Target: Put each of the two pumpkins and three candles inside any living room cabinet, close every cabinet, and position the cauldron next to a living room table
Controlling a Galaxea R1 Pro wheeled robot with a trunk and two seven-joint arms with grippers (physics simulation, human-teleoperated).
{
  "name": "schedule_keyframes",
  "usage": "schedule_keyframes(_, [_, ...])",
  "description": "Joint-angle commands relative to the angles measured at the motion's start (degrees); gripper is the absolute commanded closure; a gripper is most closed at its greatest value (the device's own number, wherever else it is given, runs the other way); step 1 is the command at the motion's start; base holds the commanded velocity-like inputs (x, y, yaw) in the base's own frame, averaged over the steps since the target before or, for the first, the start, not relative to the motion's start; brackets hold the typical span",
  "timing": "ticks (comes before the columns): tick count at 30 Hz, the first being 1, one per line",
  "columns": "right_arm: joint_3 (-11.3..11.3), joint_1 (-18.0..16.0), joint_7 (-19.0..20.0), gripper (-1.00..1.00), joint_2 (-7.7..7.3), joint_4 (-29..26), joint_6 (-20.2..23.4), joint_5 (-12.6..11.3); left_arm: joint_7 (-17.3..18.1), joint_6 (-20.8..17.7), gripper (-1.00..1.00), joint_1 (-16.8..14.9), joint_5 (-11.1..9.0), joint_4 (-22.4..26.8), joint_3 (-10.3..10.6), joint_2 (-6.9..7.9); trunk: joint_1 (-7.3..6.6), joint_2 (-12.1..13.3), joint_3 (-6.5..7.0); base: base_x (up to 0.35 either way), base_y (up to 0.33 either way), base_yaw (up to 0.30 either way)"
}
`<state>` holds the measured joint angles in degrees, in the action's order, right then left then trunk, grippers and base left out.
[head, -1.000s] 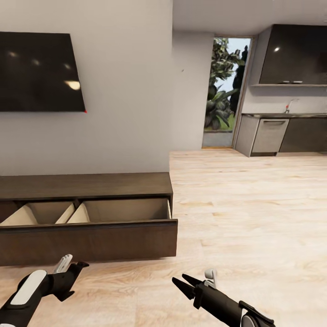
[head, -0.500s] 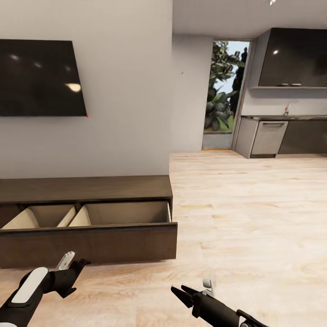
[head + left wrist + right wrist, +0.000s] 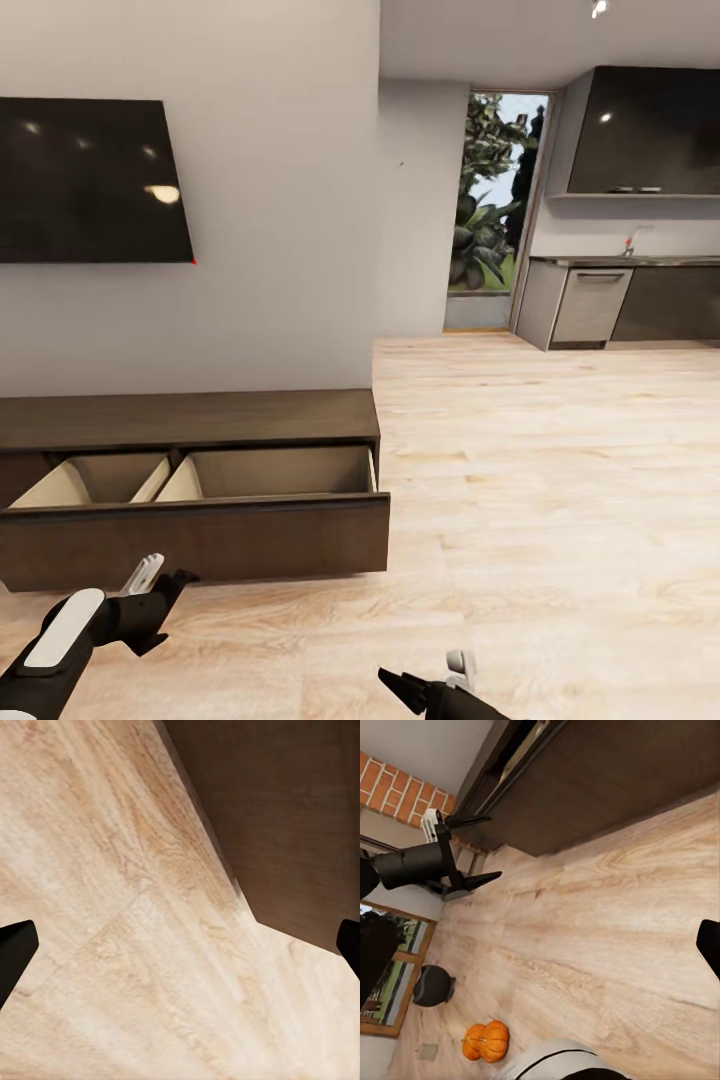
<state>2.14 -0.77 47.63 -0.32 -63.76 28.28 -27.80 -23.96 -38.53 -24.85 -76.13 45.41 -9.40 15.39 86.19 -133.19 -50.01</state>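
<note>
The cabinet (image 3: 200,480) stands against the wall, its drawer pulled out. In front of it, the left gripper (image 3: 160,585) and right gripper (image 3: 425,683) hover over the floor (image 3: 560,480), fingers spread, both empty. The cauldron (image 3: 433,985) and two pumpkins (image 3: 485,1040) sit on the floor well away from the cabinet.

Floor (image 3: 560,480) was light wood plank, running from the foreground back to the kitchen units at upper right of the head view. Cabinet (image 3: 190,490) stood directly on it at lower left, against the wall, drawer front pulled out over the planks. In the right wrist view the same planks (image 3: 607,945) carried two pumpkins (image 3: 485,1041) at bottom left of frame and the cauldron (image 3: 433,985) near them, apart, at the left edge. Left wrist view: bare planks (image 3: 135,945) meeting the cabinet's dark front (image 3: 292,817).
</note>
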Motion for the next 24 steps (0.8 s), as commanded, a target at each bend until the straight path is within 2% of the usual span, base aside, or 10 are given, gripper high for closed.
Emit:
schedule_keyframes(1, [0.06, -0.03, -0.08, -1.00, -0.03, 0.03, 0.19, -0.51, -0.56, -0.14, -1.00, -0.02, -0.60, 0.09, -0.10, -0.01, -0.01, -0.03, -0.05, -0.001, 0.000, 0.049])
schedule_keyframes(5, [0.10, -0.03, -0.09, -1.00, -0.04, 0.25, -2.38, -0.50, -0.56, -0.16, -1.00, -0.02, -0.40, 0.11, 0.30, -0.06, -0.01, -0.03, 0.09, -0.019, 0.000, 0.162])
schedule_keyframes(12, [0.15, -0.03, -0.08, -1.00, -0.09, 0.13, -3.34, -0.50, -0.56, -0.20, -1.00, -0.02, -0.05, 0.20, 0.52, -0.18, -0.01, -0.03, 0.42, -0.141, -0.013, 0.222])
schedule_keyframes(19, [0.15, -0.03, -0.11, -1.00, -0.11, 0.30, -5.23, -0.50, -0.56, -0.21, -1.00, -0.02, 0.11, 0.13, 0.57, 0.11, -0.01, -0.03, 0.77, -0.042, -0.006, 0.233])
schedule_keyframes(24, [0.16, -0.03, -0.07, -1.00, -0.11, 0.30, -6.01, -0.50, -0.56, -0.23, -1.00, -0.02, 0.10, 0.19, 0.60, -0.04, -0.01, -0.03, 1.02, -0.215, -0.072, 0.233])
